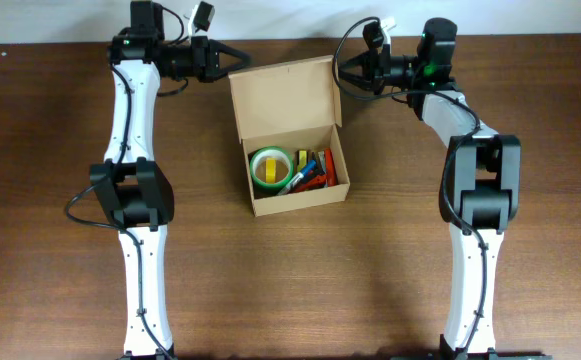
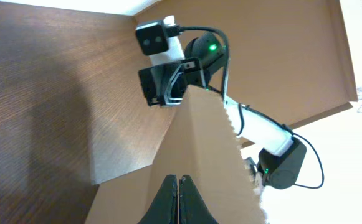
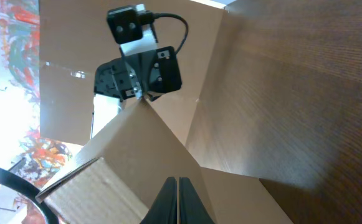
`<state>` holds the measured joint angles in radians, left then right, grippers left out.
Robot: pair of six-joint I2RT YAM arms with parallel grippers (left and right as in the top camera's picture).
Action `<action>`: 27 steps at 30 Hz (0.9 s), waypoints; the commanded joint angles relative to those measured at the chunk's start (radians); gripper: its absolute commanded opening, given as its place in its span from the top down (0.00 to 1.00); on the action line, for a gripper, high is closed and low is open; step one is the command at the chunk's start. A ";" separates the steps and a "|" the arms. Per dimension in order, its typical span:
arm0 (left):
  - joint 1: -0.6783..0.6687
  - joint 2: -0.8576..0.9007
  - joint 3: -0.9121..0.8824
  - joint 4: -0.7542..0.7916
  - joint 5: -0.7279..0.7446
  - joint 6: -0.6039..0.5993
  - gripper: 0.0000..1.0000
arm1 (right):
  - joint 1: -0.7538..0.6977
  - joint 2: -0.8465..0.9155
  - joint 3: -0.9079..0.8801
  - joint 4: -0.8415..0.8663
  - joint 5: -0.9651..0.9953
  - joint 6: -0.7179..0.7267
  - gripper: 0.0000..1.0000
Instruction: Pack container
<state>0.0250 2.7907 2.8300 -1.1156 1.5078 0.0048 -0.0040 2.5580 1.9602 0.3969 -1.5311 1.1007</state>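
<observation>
From above, a small rectangular plain brown cardboard box (image 1: 300, 203) sits mid-way across the dark wood-grain surface (image 1: 50, 280), its matte flap lid (image 1: 282, 95) thrown open toward the far edge. Inside lie a green and yellow tape roll (image 1: 269, 168) and a bundle of slim coloured pens (image 1: 312, 170). The left hand (image 1: 242, 60) reaches the lid's far left corner and the right hand (image 1: 348, 72) sits just beside its far right corner, so the box lies between them. In the left wrist view, the left hand (image 2: 178, 186) has its black tapered fingers pressed together against the lid's smooth cardboard, whose raw edge rises ahead. In the right wrist view, the right hand (image 3: 176, 190) likewise has its fingers together, with folded cardboard panels directly in front; whether either one pinches the flap cannot be told.
</observation>
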 commanded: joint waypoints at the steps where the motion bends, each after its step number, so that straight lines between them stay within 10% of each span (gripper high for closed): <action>1: 0.006 0.001 0.041 -0.030 0.023 0.019 0.98 | -0.016 -0.028 0.009 0.004 -0.021 0.005 0.96; 7: 0.002 0.001 0.047 -0.155 0.023 0.099 0.98 | -0.015 -0.077 0.009 0.005 -0.021 0.005 0.96; 15: -0.003 0.001 0.054 -0.573 0.017 0.494 0.98 | -0.016 -0.125 0.009 0.012 -0.021 0.007 0.96; 27: -0.061 -0.088 0.061 -0.572 -0.103 0.472 0.98 | -0.015 -0.150 0.009 0.011 -0.021 0.008 0.96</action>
<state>-0.0135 2.7731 2.8716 -1.6836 1.4517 0.4458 -0.0189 2.4504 1.9602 0.4046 -1.5356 1.1049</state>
